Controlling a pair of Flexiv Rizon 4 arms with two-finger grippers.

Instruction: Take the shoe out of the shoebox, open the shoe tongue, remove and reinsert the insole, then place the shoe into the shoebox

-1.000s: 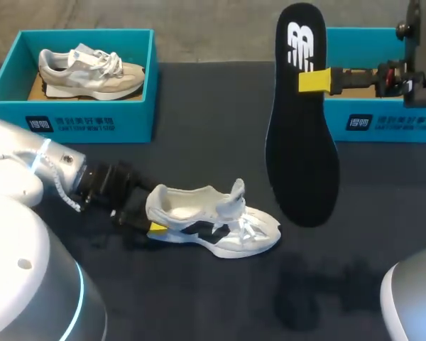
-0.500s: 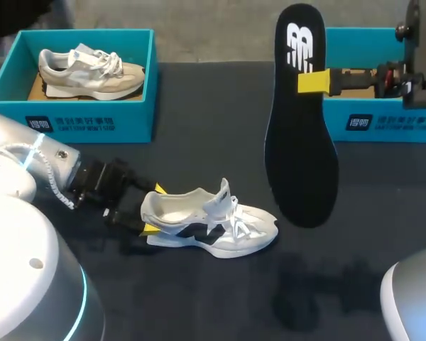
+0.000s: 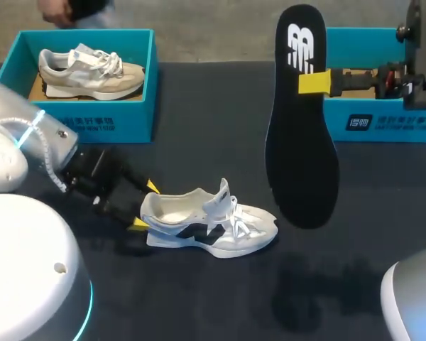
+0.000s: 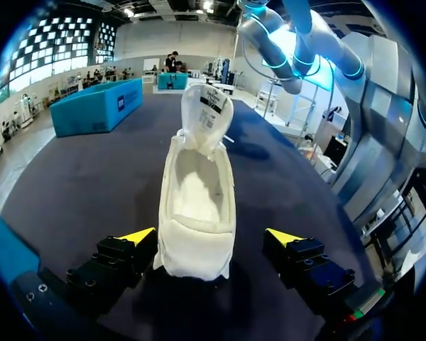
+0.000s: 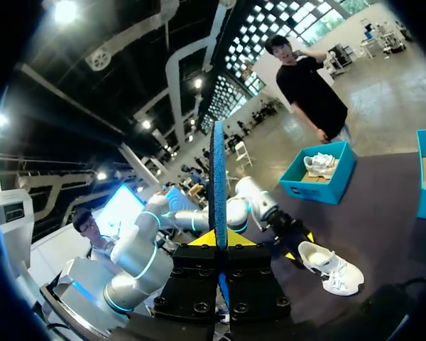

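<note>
Table (image 3: 199,114), dark cloth, carries everything

Two teal shoeboxes along the far side. Left shoebox (image 3: 138,106) at 10 o'clock from table centre, a beige shoe (image 3: 92,71) lying in it. Right shoebox (image 3: 383,121) at 2 o'clock, part hidden behind the insole. Both fronts bear white print

Insole (image 3: 302,142), black with a white logo near its upper end, hangs upright in the air at 1 o'clock. The right gripper (image 3: 314,80) is clamped on it near the top. Right wrist view: insole (image 5: 218,185) edge-on as a thin blue-black line, pinched between that gripper's (image 5: 218,240) yellow tips; the head view gives only its flat face

White shoe (image 3: 213,224) with dark side panels stands on the table at 6 o'clock, toe toward 3 o'clock, tongue pulled up

Left gripper (image 3: 145,205) sits at the heel, spread wide. Left wrist view: its fingers (image 4: 138,236) flank the heel (image 4: 199,206) with a gap either side, holding nothing. That view looks straight into the shoe's pale mouth and shows a printed label on the tongue, too small to read
</note>
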